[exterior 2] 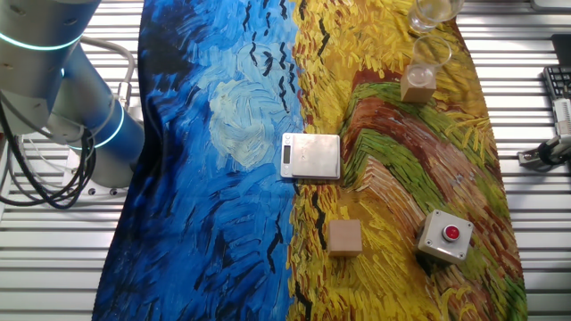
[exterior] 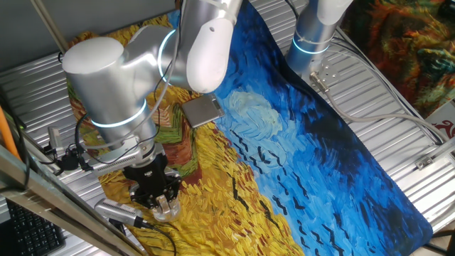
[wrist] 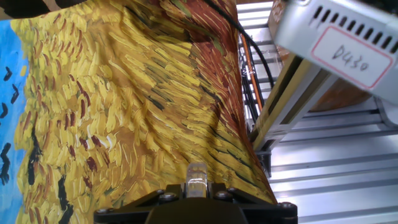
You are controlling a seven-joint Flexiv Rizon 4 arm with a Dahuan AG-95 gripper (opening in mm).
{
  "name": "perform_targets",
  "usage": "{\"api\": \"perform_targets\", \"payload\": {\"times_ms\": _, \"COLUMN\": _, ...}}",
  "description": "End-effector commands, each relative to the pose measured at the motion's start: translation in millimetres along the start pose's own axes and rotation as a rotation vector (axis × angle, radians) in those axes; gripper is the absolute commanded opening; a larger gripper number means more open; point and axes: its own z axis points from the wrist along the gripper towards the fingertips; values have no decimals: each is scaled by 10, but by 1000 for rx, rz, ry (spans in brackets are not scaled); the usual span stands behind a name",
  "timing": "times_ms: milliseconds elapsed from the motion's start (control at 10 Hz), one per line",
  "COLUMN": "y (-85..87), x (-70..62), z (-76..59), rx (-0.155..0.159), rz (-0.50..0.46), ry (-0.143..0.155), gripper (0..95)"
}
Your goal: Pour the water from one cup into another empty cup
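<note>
- The tumbler (exterior 2: 434, 11) is held in the air over the cloth's far edge, cut off by the top of the other fixed view; its water cannot be made out.
- The small cup (exterior 2: 428, 50) stands upright just beside it, at 6 o'clock in that view, so the pour goes that way.
- The gripper (exterior: 163, 201) comes down from 12 o'clock, seemingly clenched on the tumbler's wall.
- The small cup is hidden in the hand view.
- A wooden block (exterior 2: 417, 86) sits at the small cup's 6 o'clock.
</note>
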Motion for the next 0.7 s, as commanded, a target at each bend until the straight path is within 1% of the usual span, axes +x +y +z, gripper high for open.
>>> {"api": "perform_targets", "payload": {"times_ms": 100, "y": -10, "x": -4, "z": 1, "rx": -4, "rz": -2, "ry": -10, "gripper": 0}}
{"api": "perform_targets", "payload": {"times_ms": 500, "y": -4, "x": 13, "z": -7, "rx": -5, "rz": -7, "ry": -40, "gripper": 0}}
{"api": "perform_targets", "payload": {"times_ms": 700, "y": -2, "x": 19, "z": -12, "rx": -6, "rz": -9, "ry": -51, "gripper": 0}}
